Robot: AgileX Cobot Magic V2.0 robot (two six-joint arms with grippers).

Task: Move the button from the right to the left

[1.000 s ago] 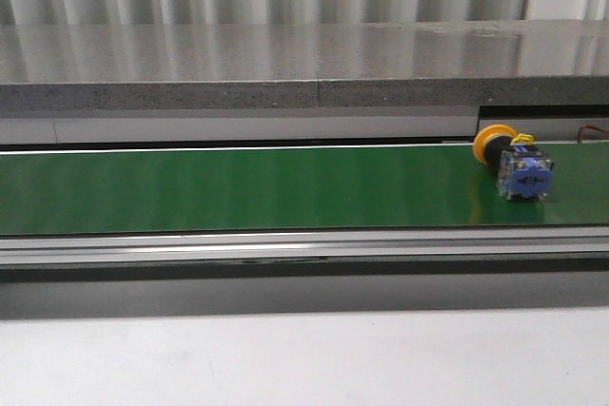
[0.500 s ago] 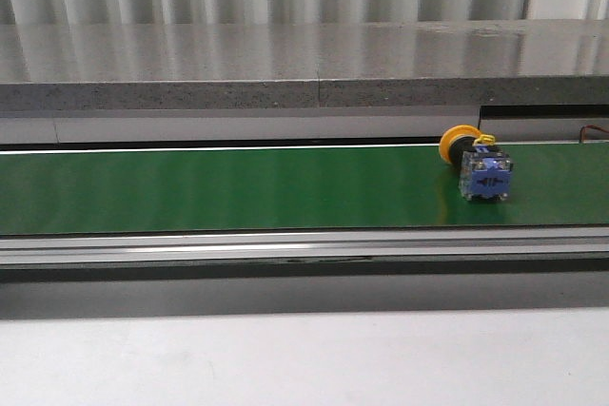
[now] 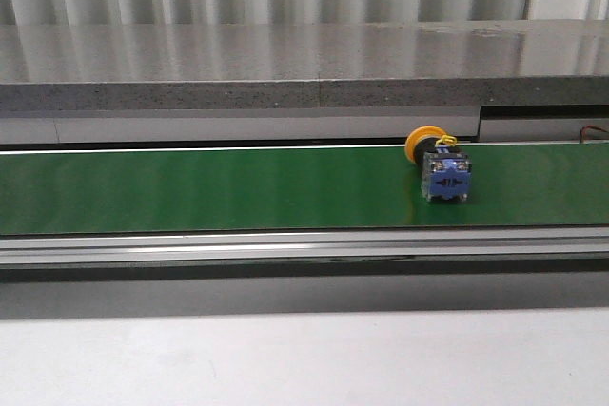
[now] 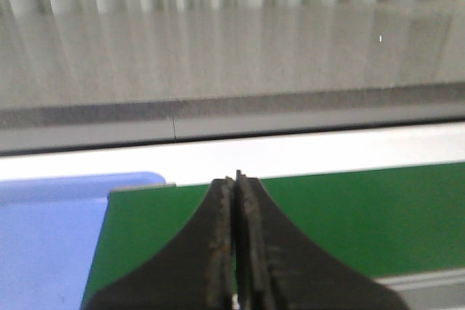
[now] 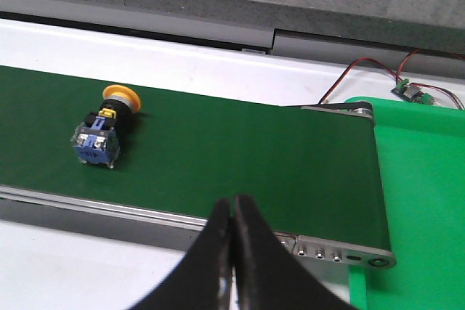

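Observation:
The button [image 3: 438, 166], with a yellow-orange disc head and a blue blocky body, lies on its side on the green belt [image 3: 209, 187], right of the middle. It also shows in the right wrist view [image 5: 103, 130], far from my right gripper [image 5: 232, 205]. My right gripper is shut and empty, above the belt's near rail. My left gripper [image 4: 234, 179] is shut and empty, above the belt's left end [image 4: 145, 230]. Neither gripper shows in the front view.
A blue bin [image 4: 51, 237] sits just past the belt's left end. A green tray [image 5: 421, 201] sits at the belt's right end, with red and black wires [image 5: 363, 70] behind it. A grey stone ledge [image 3: 285, 64] runs behind the belt.
The button has travelled left along the belt, from near the right edge of the front view toward the middle. No gripper touches it.

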